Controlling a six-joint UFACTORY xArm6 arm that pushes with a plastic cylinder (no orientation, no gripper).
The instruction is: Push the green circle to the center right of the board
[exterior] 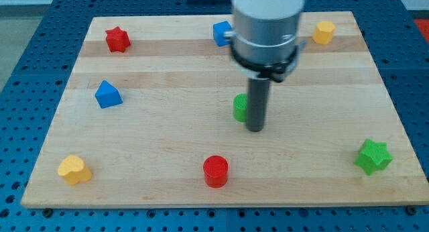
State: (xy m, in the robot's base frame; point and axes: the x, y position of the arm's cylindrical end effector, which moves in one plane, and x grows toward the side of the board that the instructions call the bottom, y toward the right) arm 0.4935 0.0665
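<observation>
Nearest the view's bottom: 1 red cylinder [216, 171], 1 yellow block [74, 169], 1 green star [373, 156]. Mid-worktop [154, 131], my tip [255, 129] is moving at the right side of the green circle [239, 107], partly hiding it. No hand is fitted. Risk: from this side, any push drives the circle left, away from centre right.

My arm's pale, cylindrical end section fills the upper middle of the frame, ringed by a dark collar. The straight dark rod drops vertically from it, and my tip [255, 129] is moving just right of centre frame, rod upright with no visible tilt.
</observation>
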